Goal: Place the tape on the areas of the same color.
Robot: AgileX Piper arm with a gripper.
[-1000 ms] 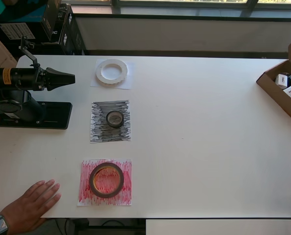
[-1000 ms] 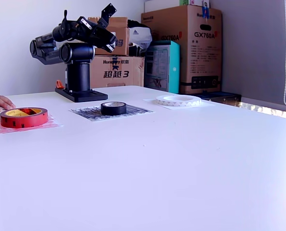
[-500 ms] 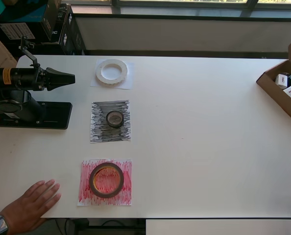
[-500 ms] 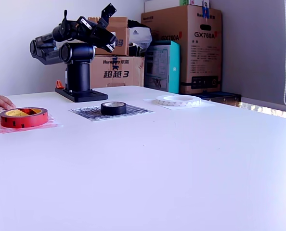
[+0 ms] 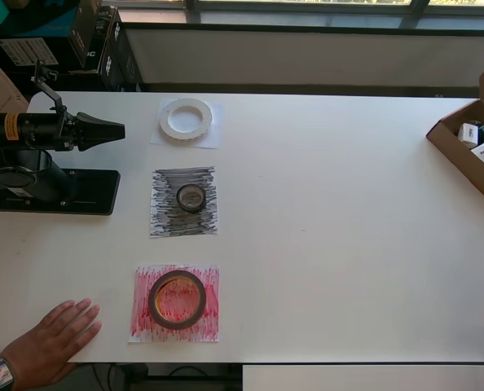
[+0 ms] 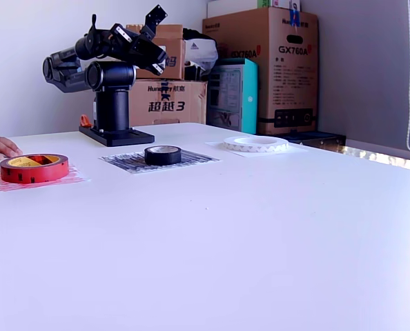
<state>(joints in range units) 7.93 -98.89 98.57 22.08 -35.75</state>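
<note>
Fingers (image 5: 112, 129) of the gripper (image 5: 118, 129) taper to one closed point in the overhead view, grasping nothing, raised above the table (image 5: 348, 244) near the arm base (image 5: 55, 191). Cardboard boxes (image 6: 260, 62) stand behind the table in the exterior view. An open carton (image 5: 470, 151) of small packages occupies the overhead view's right edge. A person's hand (image 5: 50, 342) lies flat just beside the red sheet (image 5: 175, 303). The red-brown roll (image 5: 177, 299) sits on that sheet. The white ring (image 5: 186, 120) rests on the white sheet (image 5: 213, 138). The black roll (image 5: 191, 196) sits on the black sheet (image 5: 184, 202). Nothing lies between gripper and rolls.
</note>
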